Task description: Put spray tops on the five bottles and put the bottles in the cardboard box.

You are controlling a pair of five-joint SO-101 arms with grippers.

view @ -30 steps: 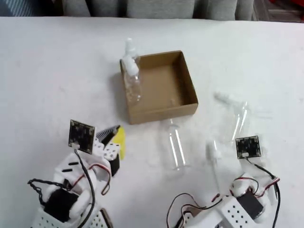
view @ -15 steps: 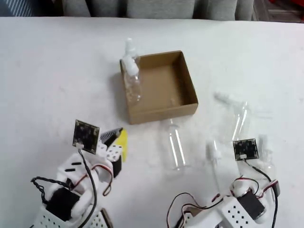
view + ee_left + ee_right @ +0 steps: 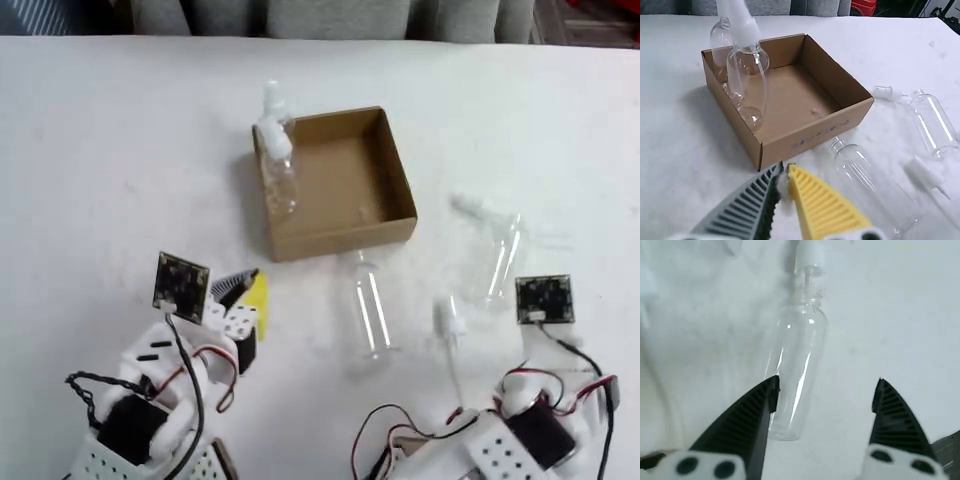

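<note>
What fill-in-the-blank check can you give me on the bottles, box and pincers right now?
1. The left pincer is ____ and holds nothing.
2. The right pincer is ____, beside a clear bottle lying flat.
3. Two bottles with spray tops lean inside the ____.
4. The bottle lying between the arms has ____ spray top.
Missing words: shut; open; cardboard box; no.
</note>
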